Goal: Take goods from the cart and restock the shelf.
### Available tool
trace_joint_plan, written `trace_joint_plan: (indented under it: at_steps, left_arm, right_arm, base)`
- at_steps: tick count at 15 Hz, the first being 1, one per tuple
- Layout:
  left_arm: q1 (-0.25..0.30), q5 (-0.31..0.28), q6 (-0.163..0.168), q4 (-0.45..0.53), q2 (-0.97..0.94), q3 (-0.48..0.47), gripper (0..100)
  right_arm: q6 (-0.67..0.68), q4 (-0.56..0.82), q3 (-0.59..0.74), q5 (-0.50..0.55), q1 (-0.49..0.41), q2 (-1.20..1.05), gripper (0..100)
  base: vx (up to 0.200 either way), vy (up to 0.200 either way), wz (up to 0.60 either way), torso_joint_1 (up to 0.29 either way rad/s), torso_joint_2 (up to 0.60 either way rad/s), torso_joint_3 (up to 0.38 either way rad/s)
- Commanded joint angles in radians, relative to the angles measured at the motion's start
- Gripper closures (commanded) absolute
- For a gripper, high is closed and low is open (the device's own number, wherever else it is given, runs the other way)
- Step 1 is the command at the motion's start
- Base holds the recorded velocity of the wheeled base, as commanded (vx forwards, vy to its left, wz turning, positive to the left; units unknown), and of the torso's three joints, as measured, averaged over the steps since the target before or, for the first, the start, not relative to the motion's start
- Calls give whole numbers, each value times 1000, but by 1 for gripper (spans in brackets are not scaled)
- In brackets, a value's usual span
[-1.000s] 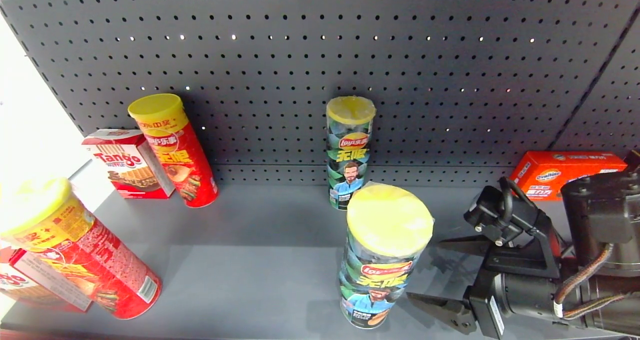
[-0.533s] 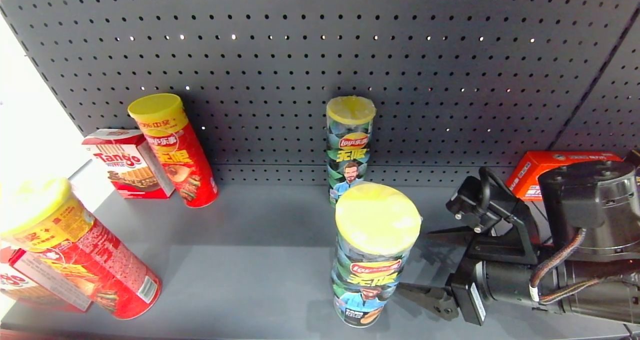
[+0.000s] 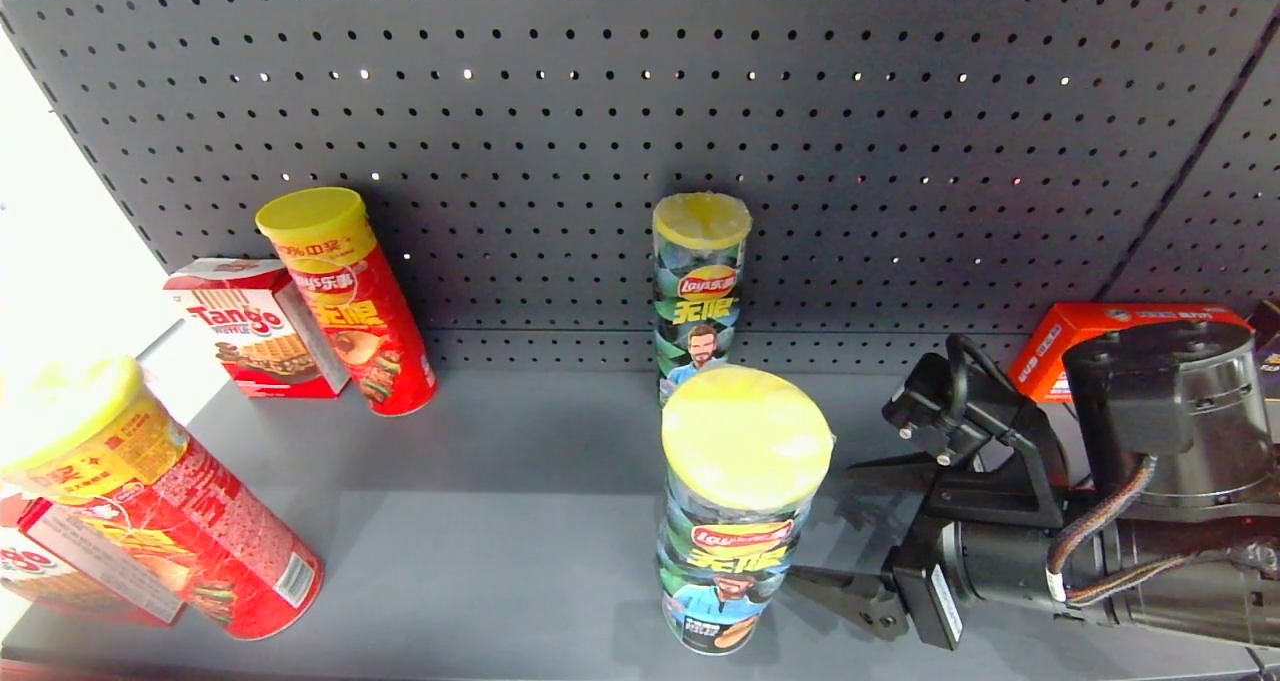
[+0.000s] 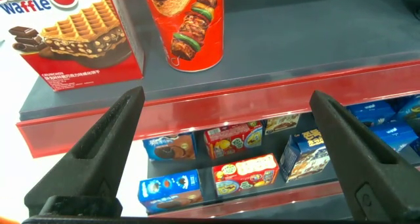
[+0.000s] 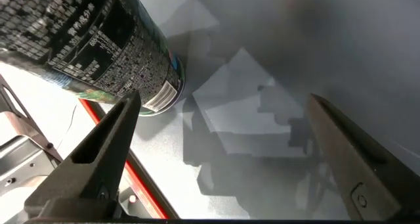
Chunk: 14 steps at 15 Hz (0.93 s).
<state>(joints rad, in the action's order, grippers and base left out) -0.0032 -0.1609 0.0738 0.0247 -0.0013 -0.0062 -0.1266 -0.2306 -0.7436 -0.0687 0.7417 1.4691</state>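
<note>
Green chip can (image 3: 735, 521) upright at lower centre of the head view, on the grey shelf (image 3: 480, 531) close to its front edge, in front of a second green can (image 3: 700, 301) at the pegboard (image 3: 900, 161). Just right of it, right end effector (image 3: 828, 526) spread wide, holding nothing, very near the can wall. Best drawn straight back rightward, level, without brushing the tall can. Left end effector (image 4: 226, 96) wide too, empty, facing the waffle box (image 4: 72, 33) and red can (image 4: 190, 27) at the shelf lip.
</note>
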Motion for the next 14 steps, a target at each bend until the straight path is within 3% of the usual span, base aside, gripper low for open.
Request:
trace_joint_plan:
  at_steps: [1, 14]
  left_arm:
    - [0, 0, 0, 0, 1, 0, 0]
    - [0, 0, 0, 0, 1, 0, 0]
  right_arm:
    - [-1, 1, 1, 0, 1, 0, 0]
    - [-1, -9, -2, 0, 2, 16, 0]
  base:
    - [0, 0, 0, 0, 0, 0]
    - [0, 0, 0, 0, 0, 0]
